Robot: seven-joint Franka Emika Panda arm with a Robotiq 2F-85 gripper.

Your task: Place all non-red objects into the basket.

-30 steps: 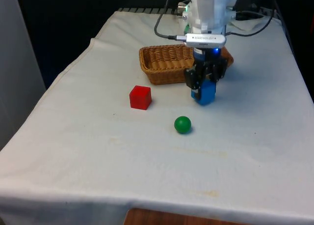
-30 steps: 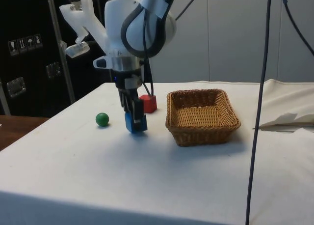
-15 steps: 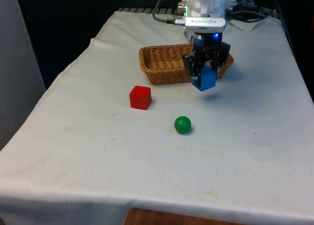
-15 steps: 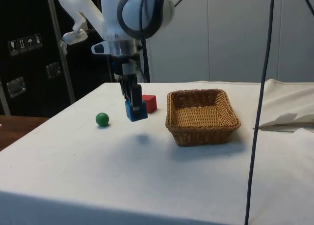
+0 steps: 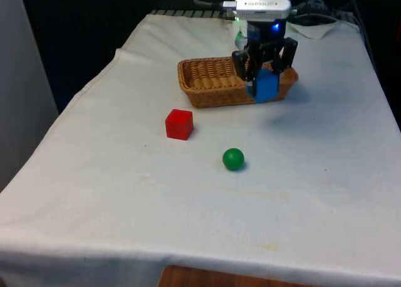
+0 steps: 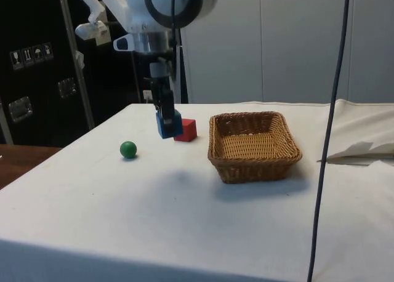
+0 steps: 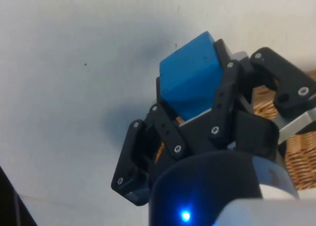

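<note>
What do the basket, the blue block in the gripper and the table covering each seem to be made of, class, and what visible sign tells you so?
Basket: woven wicker or cane, matt tan; interlaced strands show in its walls.
Blue block: probably painted wood or plastic; smooth, even faces, crisp edges.
Table covering: white cloth; soft creases and a draped edge.

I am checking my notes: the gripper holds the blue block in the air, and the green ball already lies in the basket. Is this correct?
Not quite. The gripper holds the blue block aloft, but the green ball lies on the cloth, outside the basket, as the front view shows.
</note>
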